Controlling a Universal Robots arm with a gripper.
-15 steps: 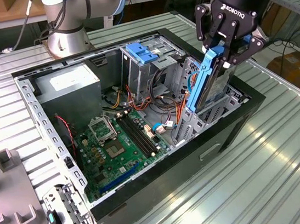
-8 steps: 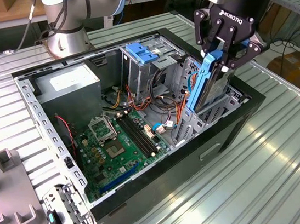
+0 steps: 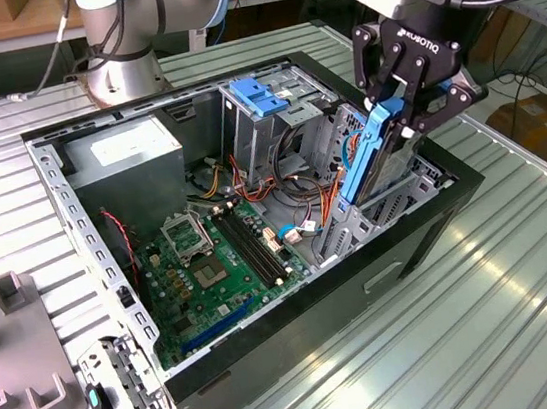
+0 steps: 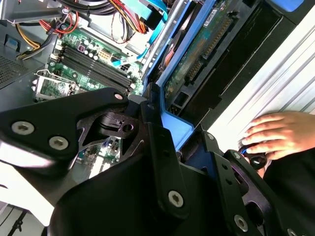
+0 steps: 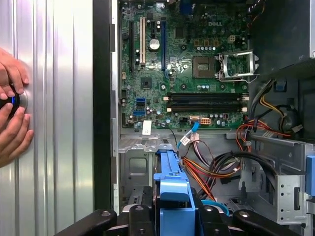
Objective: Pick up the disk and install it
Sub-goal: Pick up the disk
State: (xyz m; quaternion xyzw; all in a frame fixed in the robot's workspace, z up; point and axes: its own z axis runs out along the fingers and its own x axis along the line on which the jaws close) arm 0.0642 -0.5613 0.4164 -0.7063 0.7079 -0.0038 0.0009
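- Exterior view: gripper (image 3: 398, 115) is clamped on the upper end of the disk (image 3: 364, 170), by its blue frame. The disk stands on edge, tilted, with its lower end down inside the computer case (image 3: 271, 341) at the end toward the exterior view's right, among the drive bay structure.
- Handling (judgement): rigid, dense for its size, shock-sensitive. Metal faces are likely slick and the plastic frame has some give, so the frame's end is the sensible hold, off the bare circuit board.
- Second wrist view: the disk's green board face and connector row point down into the case. A hand (image 4: 275, 135) rests on the table (image 4: 290, 73) just outside the case wall, over a small dark object I cannot identify.
- First wrist view: the blue frame sits between the fingers, with the motherboard (image 5: 187, 73) beyond.
- Hidden: bay structure and cables (image 5: 211, 172) mask the disk's lower end, so I cannot tell whether it is seated.
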